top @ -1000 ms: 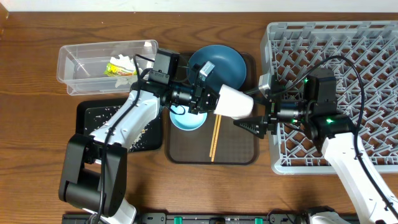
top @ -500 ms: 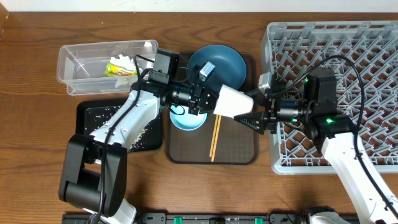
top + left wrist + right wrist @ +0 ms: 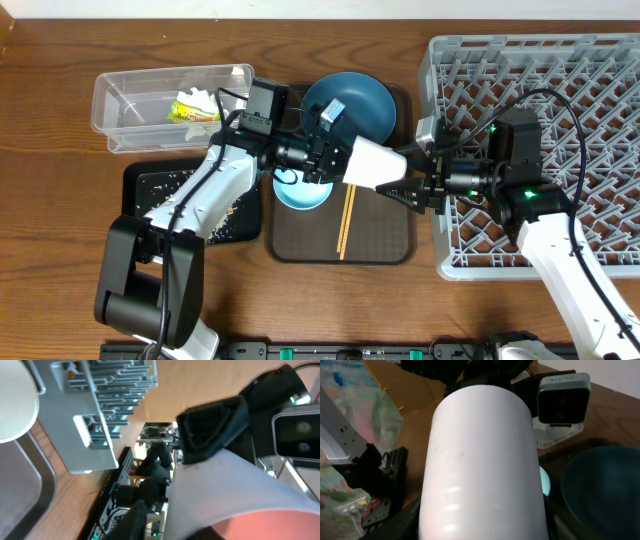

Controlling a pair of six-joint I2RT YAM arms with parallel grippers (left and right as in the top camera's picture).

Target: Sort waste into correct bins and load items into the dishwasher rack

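My left gripper is opening to let go of a white cup held on its side above the brown serving tray. My right gripper is closed on the cup's far end. The cup fills the right wrist view. The right gripper shows black in the left wrist view. The dark blue dish, the light blue bowl and the chopsticks lie on the serving tray. The grey dishwasher rack stands at the right.
A clear tub at the back left holds the yellow-green wrapper. A black tray in front of it holds whitish scraps. A second cup and the tissue do not show clearly.
My right gripper has closed on the cup's end. The left arm and the cup have barely moved.
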